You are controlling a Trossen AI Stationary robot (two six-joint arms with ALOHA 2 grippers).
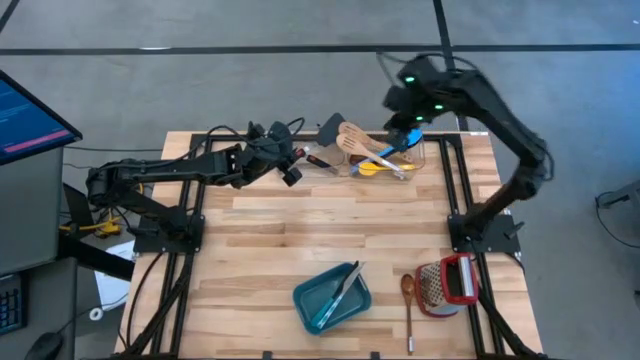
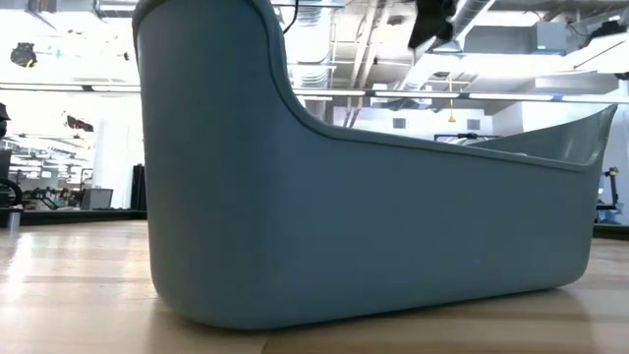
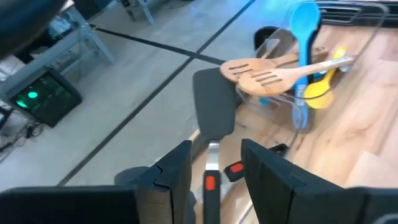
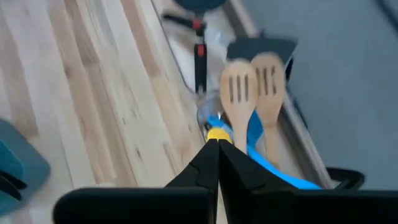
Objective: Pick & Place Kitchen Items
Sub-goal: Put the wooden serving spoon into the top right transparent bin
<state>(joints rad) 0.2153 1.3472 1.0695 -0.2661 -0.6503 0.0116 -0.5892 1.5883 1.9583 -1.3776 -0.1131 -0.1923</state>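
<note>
Right wrist view shows my right gripper (image 4: pixel 217 146) closed above the yellow plastic spoon (image 4: pixel 218 134); I fear lifting drags the pale slotted wooden spatulas (image 4: pixel 252 84) along. Left gripper (image 3: pixel 214 168) waits open.

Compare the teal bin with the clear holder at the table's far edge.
The teal bin is opaque; the clear holder is see-through. The teal bin sits near the table's front edge, the clear holder at the back. The teal bin holds one dark-handled utensil; the clear holder is crowded with wooden spatulas and blue and yellow spoons. Both hold utensils.
</note>
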